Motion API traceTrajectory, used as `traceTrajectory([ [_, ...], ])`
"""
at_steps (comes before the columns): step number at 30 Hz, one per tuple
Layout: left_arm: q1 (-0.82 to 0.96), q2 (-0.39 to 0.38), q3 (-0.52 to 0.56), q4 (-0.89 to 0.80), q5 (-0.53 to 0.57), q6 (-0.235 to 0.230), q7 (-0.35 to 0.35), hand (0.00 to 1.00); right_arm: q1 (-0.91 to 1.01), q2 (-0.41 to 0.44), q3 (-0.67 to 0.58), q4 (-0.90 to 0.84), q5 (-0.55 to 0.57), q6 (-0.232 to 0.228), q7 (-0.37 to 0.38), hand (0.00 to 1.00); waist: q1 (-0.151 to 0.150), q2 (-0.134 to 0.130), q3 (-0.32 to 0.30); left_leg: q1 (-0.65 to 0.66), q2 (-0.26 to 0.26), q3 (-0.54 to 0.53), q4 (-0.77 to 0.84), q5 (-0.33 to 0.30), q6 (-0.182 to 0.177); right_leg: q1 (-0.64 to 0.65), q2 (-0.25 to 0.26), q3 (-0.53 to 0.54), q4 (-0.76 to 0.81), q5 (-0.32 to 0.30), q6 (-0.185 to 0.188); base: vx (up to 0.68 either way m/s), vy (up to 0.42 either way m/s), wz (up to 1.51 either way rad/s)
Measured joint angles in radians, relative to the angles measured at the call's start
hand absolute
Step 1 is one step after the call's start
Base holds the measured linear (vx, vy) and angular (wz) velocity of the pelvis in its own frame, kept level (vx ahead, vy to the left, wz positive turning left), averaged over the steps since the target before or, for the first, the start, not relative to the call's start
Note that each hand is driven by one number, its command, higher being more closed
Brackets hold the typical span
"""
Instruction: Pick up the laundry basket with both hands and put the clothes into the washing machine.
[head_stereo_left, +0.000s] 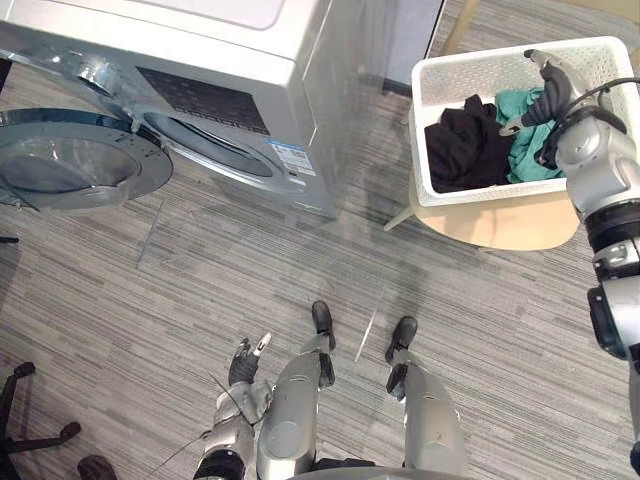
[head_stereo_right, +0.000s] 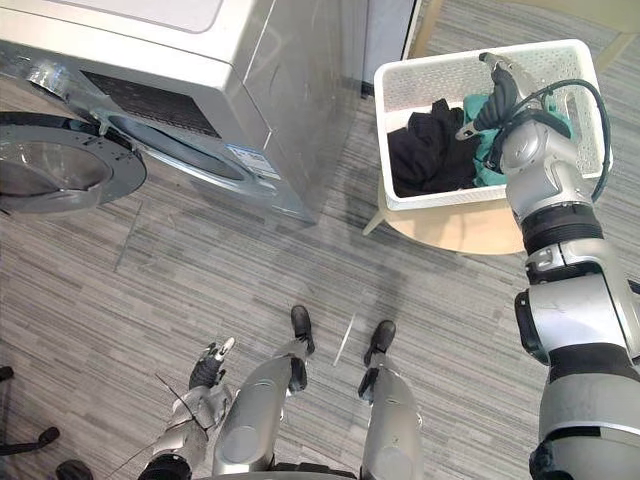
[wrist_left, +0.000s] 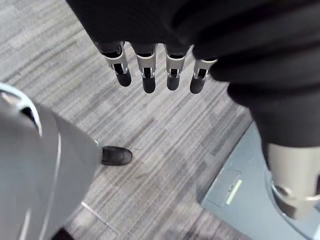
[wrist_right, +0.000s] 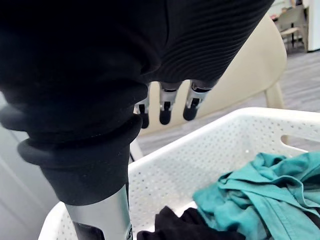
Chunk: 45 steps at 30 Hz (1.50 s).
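Both hands relaxed, empty: right hand (head_stereo_left: 551, 92) above the white perforated plastic laundry basket (head_stereo_left: 500, 191) of black and teal clothes (head_stereo_left: 460, 150) on a pale wooden chair (head_stereo_left: 500, 226); left hand (head_stereo_left: 244, 364) low

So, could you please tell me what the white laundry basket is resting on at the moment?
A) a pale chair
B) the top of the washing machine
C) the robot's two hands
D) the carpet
A: the laundry basket sits on the seat of the pale chair to the right of the washing machine, and the right hand hovers open over it without gripping.
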Motion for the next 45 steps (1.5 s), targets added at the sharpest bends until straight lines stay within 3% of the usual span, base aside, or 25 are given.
traceTrajectory([
  [7,-0.066,-0.021,-0.042,0.013,0.000,0.011,-0.001,0.00,-0.004,0.061,0.023,-0.003,0.002,0.014,0.000,0.00,-0.001,0.000,0.000,0.003,0.008,0.035,-0.030,0.018,-0.026,-0.008,0.004,-0.010,0.000,0.000,0.000,0.00,-0.002,0.00],
  [16,-0.125,-0.019,-0.082,0.051,0.000,0.020,0.000,0.00,-0.004,0.118,0.056,0.017,0.008,0.017,0.004,0.00,-0.001,-0.001,0.000,-0.019,0.004,0.031,-0.083,0.059,-0.013,-0.042,0.004,-0.047,0.010,-0.001,-0.001,0.00,-0.010,0.07],
  [30,-0.152,-0.019,-0.102,0.054,-0.003,0.023,-0.002,0.00,0.009,0.124,0.087,0.134,-0.033,0.034,0.045,0.00,-0.004,-0.001,-0.001,-0.045,-0.004,0.010,-0.137,0.097,-0.010,-0.079,0.001,-0.078,0.022,-0.007,-0.010,0.00,-0.012,0.05],
  [34,-0.175,-0.019,-0.102,0.054,-0.041,0.025,-0.002,0.00,0.012,0.124,0.101,0.165,-0.042,0.037,0.045,0.00,-0.005,-0.002,-0.001,-0.060,-0.004,0.012,-0.136,0.097,-0.010,-0.093,0.001,-0.078,0.020,-0.006,-0.011,0.00,0.000,0.00],
  [39,-0.182,-0.018,-0.124,-0.017,-0.168,0.018,-0.003,0.00,-0.010,0.118,0.150,0.187,-0.065,0.040,0.043,0.00,-0.005,-0.003,-0.002,-0.088,-0.003,0.019,-0.137,0.099,-0.013,-0.125,0.002,-0.076,0.017,-0.001,-0.017,0.01,-0.005,-0.04],
  [45,-0.181,-0.019,-0.196,-0.201,-0.276,-0.009,-0.006,0.00,-0.112,0.108,0.342,0.274,-0.093,0.041,0.041,0.00,-0.001,-0.003,-0.002,-0.128,0.001,0.032,-0.172,0.134,-0.035,-0.165,0.016,-0.083,-0.017,0.019,-0.028,0.00,-0.004,-0.01],
])
